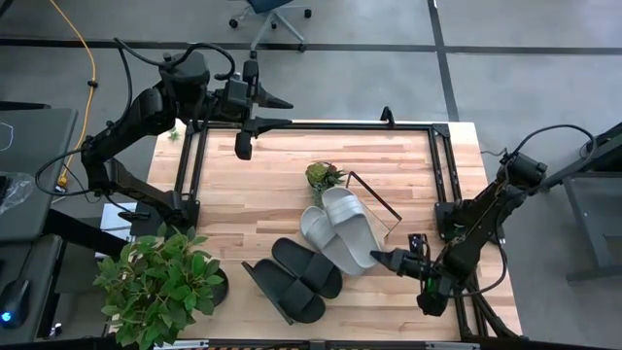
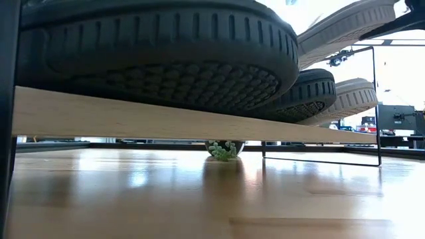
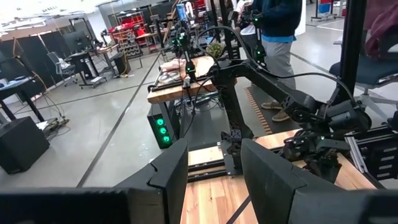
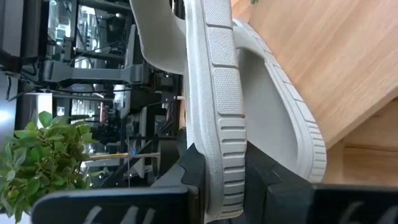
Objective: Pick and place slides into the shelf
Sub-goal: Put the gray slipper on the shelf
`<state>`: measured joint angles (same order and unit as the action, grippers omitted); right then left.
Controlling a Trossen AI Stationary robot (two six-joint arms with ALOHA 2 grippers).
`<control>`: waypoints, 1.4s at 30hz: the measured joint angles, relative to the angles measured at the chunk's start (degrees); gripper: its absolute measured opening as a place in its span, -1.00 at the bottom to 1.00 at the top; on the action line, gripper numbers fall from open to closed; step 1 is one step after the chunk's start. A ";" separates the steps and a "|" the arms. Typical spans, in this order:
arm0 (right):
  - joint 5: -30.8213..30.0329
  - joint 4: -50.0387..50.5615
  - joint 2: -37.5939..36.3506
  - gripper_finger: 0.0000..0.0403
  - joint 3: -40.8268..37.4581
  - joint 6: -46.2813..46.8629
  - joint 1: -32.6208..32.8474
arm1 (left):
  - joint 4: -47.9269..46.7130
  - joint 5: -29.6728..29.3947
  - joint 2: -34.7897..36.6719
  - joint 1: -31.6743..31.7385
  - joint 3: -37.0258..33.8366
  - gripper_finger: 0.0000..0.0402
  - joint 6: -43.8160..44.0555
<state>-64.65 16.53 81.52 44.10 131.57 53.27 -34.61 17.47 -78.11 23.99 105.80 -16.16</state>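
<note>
While left fingers (image 3: 214,180) gape, right fingers (image 4: 186,171) pinch the diagonal grey slide's (image 1: 352,229) heel.

2 matte black slides (image 1: 296,279) show ridged, dotted tread on their soles. 2 light grey slides (image 1: 340,233) carry ribbed, blocked edges. The shelf (image 2: 166,119) is a pale wood plank with thin black end frames. The surface (image 1: 272,185) is light striped wood within black rails. 2 plants are green: a large one (image 1: 160,284), a small one (image 1: 322,176). Both arms are dark.
</note>
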 joint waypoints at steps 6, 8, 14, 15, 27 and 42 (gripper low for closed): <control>0.19 0.01 0.00 -0.81 0.00 0.48 -0.02 | -0.75 0.03 0.00 0.00 0.00 -0.31 -0.08; 0.12 0.00 0.00 -0.81 0.00 0.67 -0.04 | -1.02 0.07 0.00 0.01 0.01 -0.31 -0.21; 0.10 -0.02 -0.23 -0.82 0.00 1.03 -0.04 | -1.80 0.13 0.00 0.00 0.00 -0.31 -0.55; 0.02 -0.03 -0.36 -0.83 0.02 1.01 -0.04 | -1.85 0.13 0.00 0.01 0.00 -0.31 -0.56; -0.19 1.00 -1.49 -0.84 0.02 1.27 2.76 | -2.90 0.13 0.00 0.00 0.00 -0.31 -1.57; 1.57 14.51 -7.48 -0.84 0.04 1.05 5.22 | -2.86 0.11 0.00 0.00 0.00 -0.31 -1.55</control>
<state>-63.08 31.05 74.03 44.14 132.62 58.49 -37.47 17.58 -78.11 23.99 105.80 -17.72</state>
